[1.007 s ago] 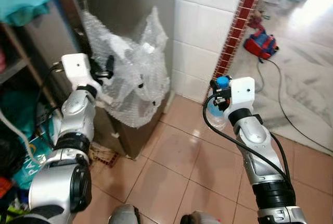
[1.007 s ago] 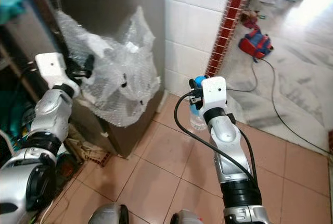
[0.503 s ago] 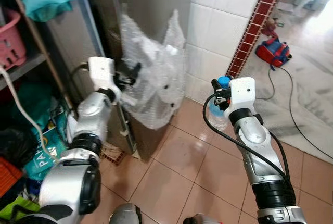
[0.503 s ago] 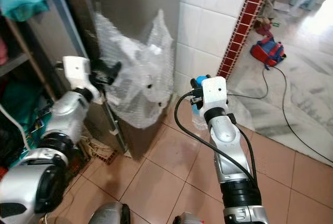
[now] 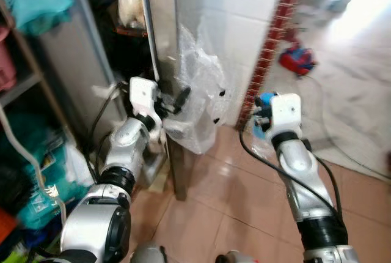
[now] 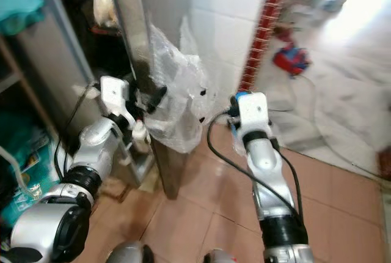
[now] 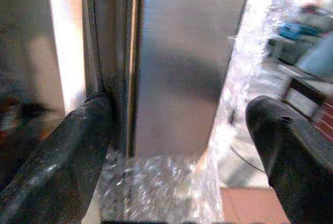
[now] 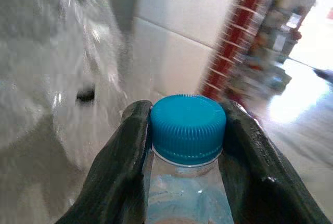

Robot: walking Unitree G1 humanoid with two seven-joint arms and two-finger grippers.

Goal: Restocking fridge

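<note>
Left gripper (image 7: 179, 130): Fingers spread apart, straddling the free edge of the fridge door (image 7: 179, 78). One finger sits on the inner side by the seal, the other on the outer steel face. Nothing is clamped.
Right gripper (image 8: 184, 146): Fingers closed on the neck of the water bottle (image 8: 187, 130), just under its blue cap. You hold it at chest height, well clear of the floor.
Fridge door: Partly open, edge-on to you in the head views (image 5: 162, 43). A dark interior shows beyond it, with a pale rounded item on an upper shelf; its nature cannot be told.
Bubble wrap (image 5: 198, 101): Hangs on the outer face of the door, just beside the left fingers. Judgement: it may snag the outer finger, so keep that finger on bare steel.
Step in hand: Judged to be swinging the door wider so the bottle can go in.
Method: Pull with the inner finger hooked behind the door edge. Move the arm along the door's arc, not straight back, so that the edge does not slip out between the fingers.
Bottle handling: Keep the bottle upright and away from the door and the tiled wall (image 5: 235, 30) until the opening is wide enough.
Risk: The head views are blurred, so confirm the door gap before you advance the right arm.
</note>
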